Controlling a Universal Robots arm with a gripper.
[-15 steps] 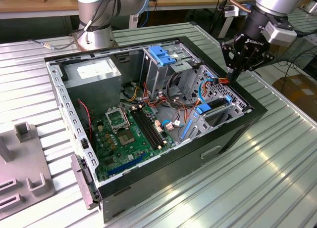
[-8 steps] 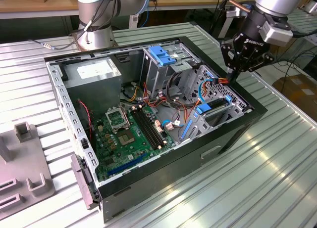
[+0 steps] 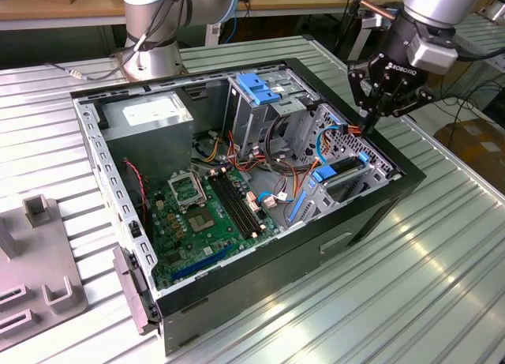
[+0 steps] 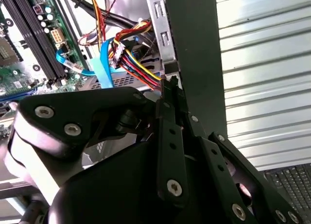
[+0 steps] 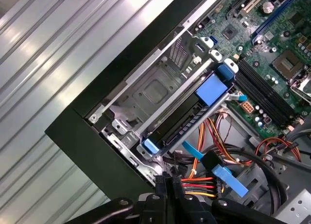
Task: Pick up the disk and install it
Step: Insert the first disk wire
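The disk (image 3: pixel 341 171) stands on edge in the metal bay at the front corner of the open computer case (image 3: pixel 371 214), on the exterior view's right. Its blue carrier frame (image 5: pixel 212 90) and a dark side show; its labelled face is hidden. My gripper (image 3: pixel 369 119) hangs just above the case's edge, a little beyond the disk and apart from it. Its black fingers are closed on the end of a bundle of coloured power wires in both wrist views (image 4: pixel 170 85) (image 5: pixel 171 181).
Inside the case lie a green motherboard (image 3: pixel 205 210), a grey power-supply box (image 3: pixel 150 115) and a drive cage with a blue bracket (image 3: pixel 256 86). Loose cables (image 5: pixel 204 182) cross near the bay. A grey fixture (image 3: pixel 39 253) sits at the exterior view's left, and the arm's base (image 3: pixel 150 32) stands behind the case.
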